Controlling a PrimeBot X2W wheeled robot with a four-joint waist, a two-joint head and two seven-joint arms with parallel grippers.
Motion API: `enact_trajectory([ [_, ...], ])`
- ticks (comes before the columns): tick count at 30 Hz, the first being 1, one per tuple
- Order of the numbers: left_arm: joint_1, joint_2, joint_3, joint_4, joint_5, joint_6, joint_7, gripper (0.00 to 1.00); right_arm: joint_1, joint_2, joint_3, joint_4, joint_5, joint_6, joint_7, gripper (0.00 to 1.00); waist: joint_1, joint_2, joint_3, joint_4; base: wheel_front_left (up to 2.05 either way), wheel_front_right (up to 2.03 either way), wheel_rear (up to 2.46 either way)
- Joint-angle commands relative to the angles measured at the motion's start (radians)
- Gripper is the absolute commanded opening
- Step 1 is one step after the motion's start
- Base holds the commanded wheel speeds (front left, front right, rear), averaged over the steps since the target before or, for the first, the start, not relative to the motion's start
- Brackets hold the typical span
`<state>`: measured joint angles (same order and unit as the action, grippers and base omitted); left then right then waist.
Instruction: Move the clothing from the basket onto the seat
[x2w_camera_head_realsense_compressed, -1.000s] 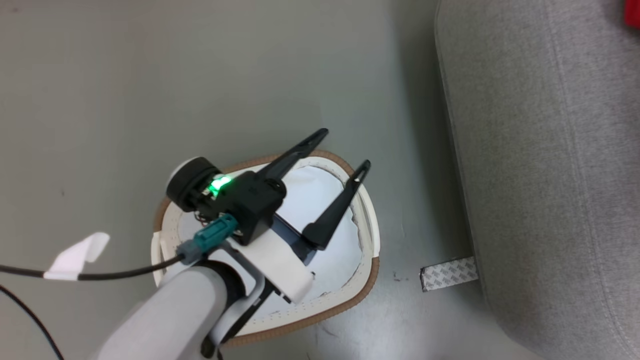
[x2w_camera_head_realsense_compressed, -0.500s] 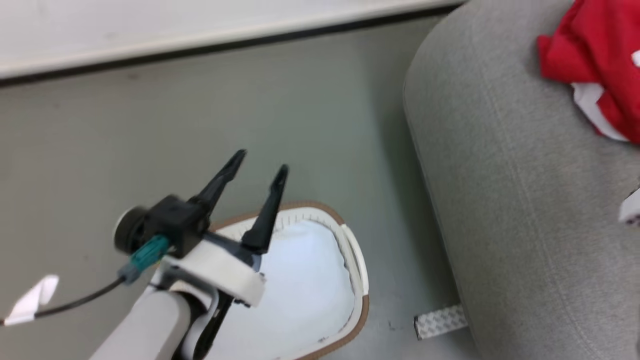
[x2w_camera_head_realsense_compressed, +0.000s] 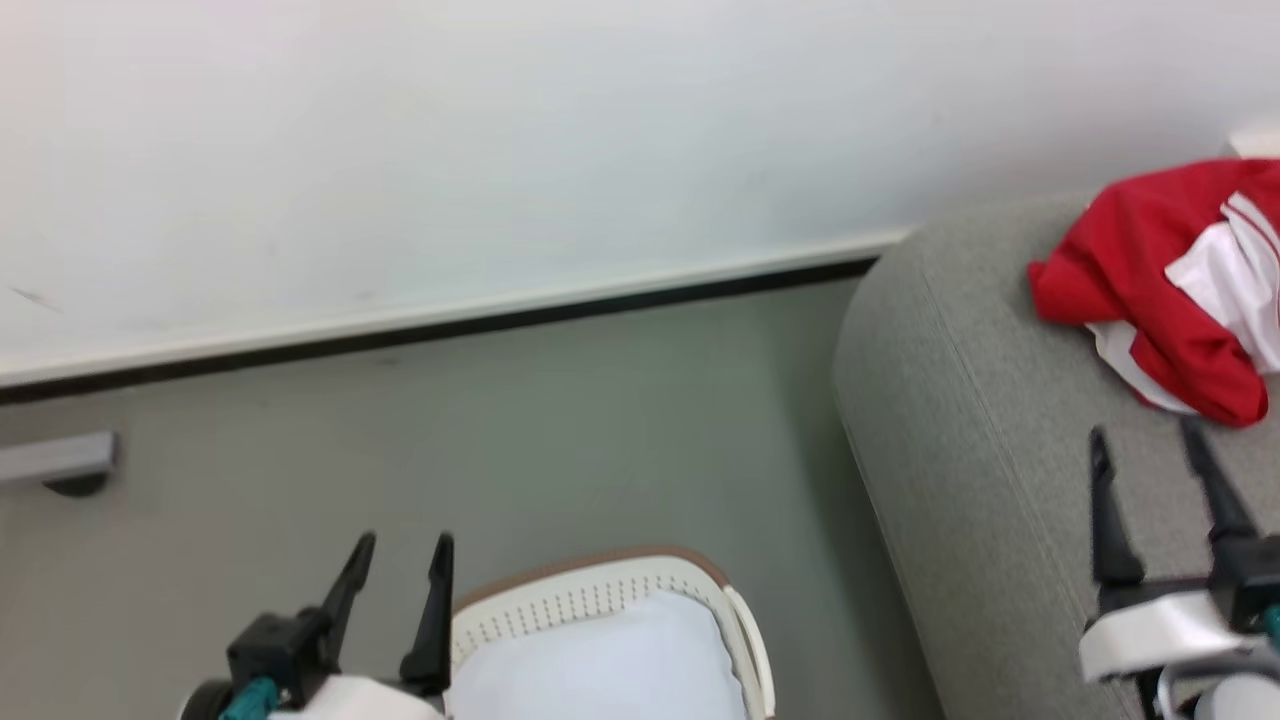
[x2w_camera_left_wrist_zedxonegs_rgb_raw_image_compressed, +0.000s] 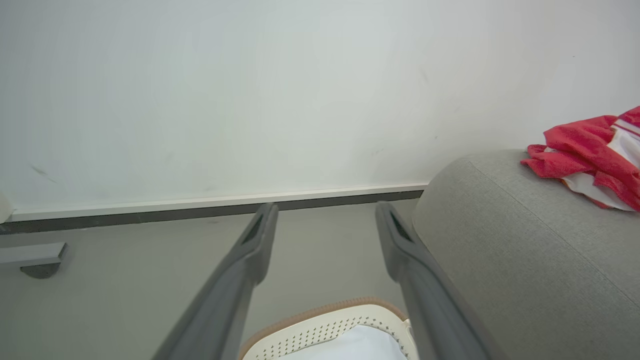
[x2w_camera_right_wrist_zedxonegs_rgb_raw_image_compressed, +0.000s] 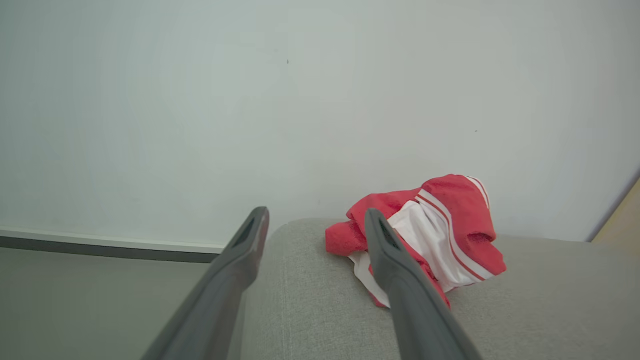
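The red and white clothing (x2w_camera_head_realsense_compressed: 1160, 280) lies crumpled on the grey seat (x2w_camera_head_realsense_compressed: 980, 480) at the right. My right gripper (x2w_camera_head_realsense_compressed: 1145, 437) hovers open over the seat just short of the clothing (x2w_camera_right_wrist_zedxonegs_rgb_raw_image_compressed: 440, 235), nothing between its fingers. The cream basket (x2w_camera_head_realsense_compressed: 600, 600) with its tan rim stands on the floor at the bottom, a pale bluish-white liner inside it. Just left of the basket, my left gripper (x2w_camera_head_realsense_compressed: 405, 545) is open and empty. The left wrist view has the basket (x2w_camera_left_wrist_zedxonegs_rgb_raw_image_compressed: 330, 325) below the fingers and the seat (x2w_camera_left_wrist_zedxonegs_rgb_raw_image_compressed: 500, 260) to the right.
A white wall (x2w_camera_head_realsense_compressed: 500, 150) with a dark baseboard runs across the back. A grey bracket or foot (x2w_camera_head_realsense_compressed: 60, 460) sits on the floor at far left. Grey floor (x2w_camera_head_realsense_compressed: 560, 430) lies between the basket and the wall.
The head camera has tilted up, bringing the wall and seat top into view. The left gripper has drawn back from over the basket. The right gripper now shows open by the clothing.
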<state>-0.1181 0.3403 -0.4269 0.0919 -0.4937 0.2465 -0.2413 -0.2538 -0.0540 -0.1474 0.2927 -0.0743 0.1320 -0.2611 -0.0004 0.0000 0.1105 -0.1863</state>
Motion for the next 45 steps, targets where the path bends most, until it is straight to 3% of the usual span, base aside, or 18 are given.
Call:
enact_trajectory([
  [1, 0.022, -0.006, 0.005, 0.009, 0.001, 0.001, -0.01, 1.0, 0.033, 0.0, 0.011, -0.01, 0.008, -0.002, -0.002, 1.0, 0.0004, 0.0, -0.063, 0.039, 0.0, 0.0, 0.0],
  [10, 0.138, -0.078, 0.088, 0.018, 0.074, -0.009, -0.022, 1.0, 0.232, 0.003, 0.065, -0.065, 0.049, -0.003, -0.002, 1.0, 0.0004, 0.0, -0.14, 0.11, 0.0, 0.0, 0.0],
  [18, 0.213, -0.146, 0.181, 0.024, 0.147, -0.079, -0.023, 1.0, 0.316, 0.004, 0.094, -0.071, 0.11, -0.003, -0.002, 1.0, 0.0004, 0.0, -0.17, 0.147, 0.0, 0.0, 0.0],
  [31, 0.215, -0.219, 0.269, 0.069, 0.222, -0.186, -0.023, 1.0, 0.324, 0.005, 0.108, -0.038, 0.159, -0.003, -0.002, 1.0, 0.0004, 0.0, -0.174, 0.159, 0.0, 0.0, 0.0],
  [44, 0.198, -0.257, 0.319, 0.106, 0.27, -0.262, -0.023, 1.0, 0.323, 0.005, 0.11, -0.032, 0.162, -0.003, -0.002, 1.0, 0.0004, 0.0, -0.175, 0.142, 0.0, 0.0, 0.0],
  [45, 0.205, -0.259, 0.317, 0.104, 0.258, -0.267, -0.023, 0.0, 0.32, 0.007, 0.11, -0.034, 0.153, 0.0, 0.0, 0.0, 0.0004, 0.0, -0.175, 0.141, 0.0, 0.0, 0.0],
])
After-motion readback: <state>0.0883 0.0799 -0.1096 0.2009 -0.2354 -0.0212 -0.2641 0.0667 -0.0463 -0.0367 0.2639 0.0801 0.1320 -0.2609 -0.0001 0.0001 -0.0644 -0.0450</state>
